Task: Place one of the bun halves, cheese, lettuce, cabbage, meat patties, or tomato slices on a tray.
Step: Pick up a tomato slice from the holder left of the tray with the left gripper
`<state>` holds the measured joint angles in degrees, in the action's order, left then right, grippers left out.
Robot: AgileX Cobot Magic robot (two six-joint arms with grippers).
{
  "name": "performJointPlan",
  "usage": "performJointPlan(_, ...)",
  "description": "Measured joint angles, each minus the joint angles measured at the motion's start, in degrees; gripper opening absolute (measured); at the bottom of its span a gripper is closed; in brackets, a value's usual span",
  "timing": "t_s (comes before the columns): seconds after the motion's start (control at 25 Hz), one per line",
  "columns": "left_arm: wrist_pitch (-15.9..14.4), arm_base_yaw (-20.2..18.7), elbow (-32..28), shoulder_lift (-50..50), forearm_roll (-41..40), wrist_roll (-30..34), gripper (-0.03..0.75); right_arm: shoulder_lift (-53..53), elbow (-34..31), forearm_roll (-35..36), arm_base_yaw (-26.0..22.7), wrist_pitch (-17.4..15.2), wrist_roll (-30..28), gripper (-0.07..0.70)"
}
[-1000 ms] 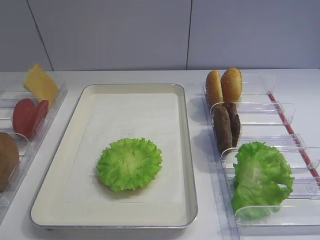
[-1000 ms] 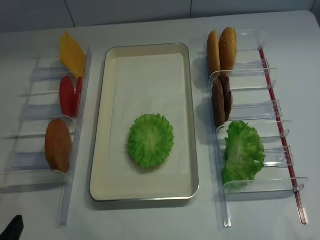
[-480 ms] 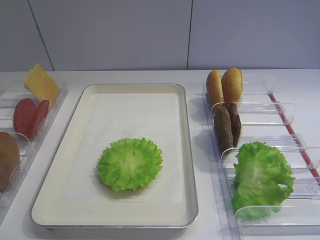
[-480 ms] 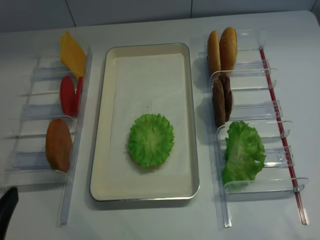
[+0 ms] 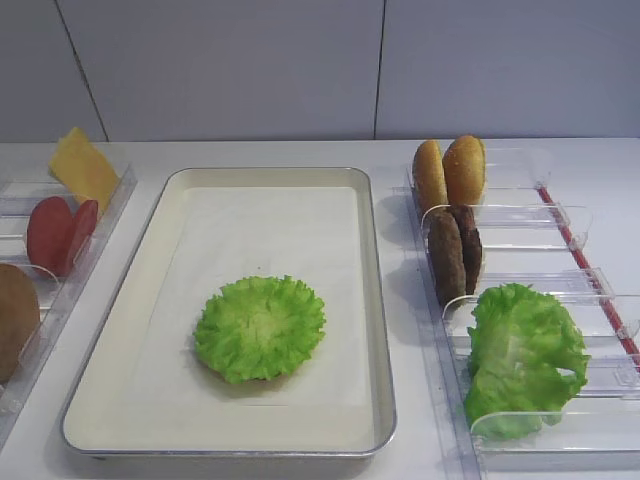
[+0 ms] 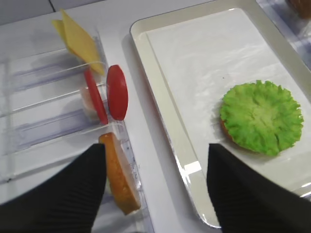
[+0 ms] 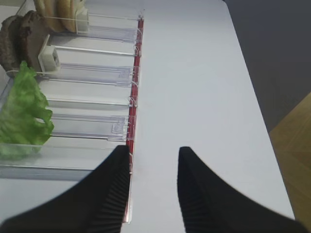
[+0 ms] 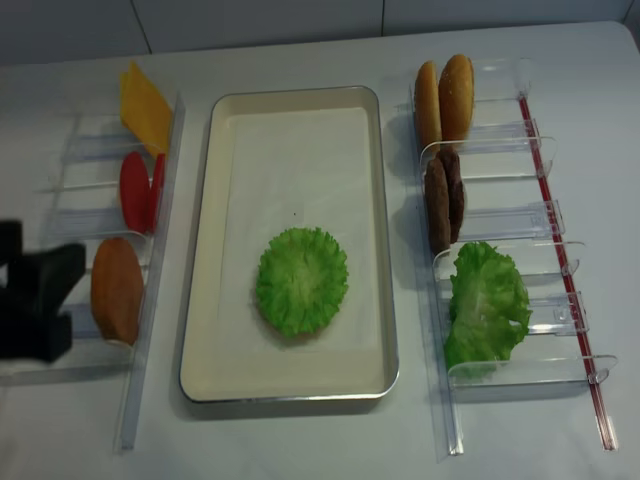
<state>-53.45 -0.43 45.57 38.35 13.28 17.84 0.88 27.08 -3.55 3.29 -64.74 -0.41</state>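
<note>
clear plastic bins (image 8: 500, 225), white table (image 8: 300, 440), grey wall (image 5: 300, 70)

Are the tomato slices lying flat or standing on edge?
On edge: the tomato slices stand upright, side by side, in their clear bin.

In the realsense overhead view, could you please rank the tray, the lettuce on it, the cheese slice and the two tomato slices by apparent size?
1. The tray, by far the largest.
2. The lettuce lying flat on it.
3. The cheese.
4. The tomato slices. They stand on edge, so they look narrow; their order against the leaning cheese is unsure.
</note>
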Motion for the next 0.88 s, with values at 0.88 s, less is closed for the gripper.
performJointPlan(0.88, 4.6, -20.3, 17.5, 39.7, -31.3, -33.4, 0.419, 0.0, 0.0, 0.0, 0.0, 0.0, 0.0, 0.275)
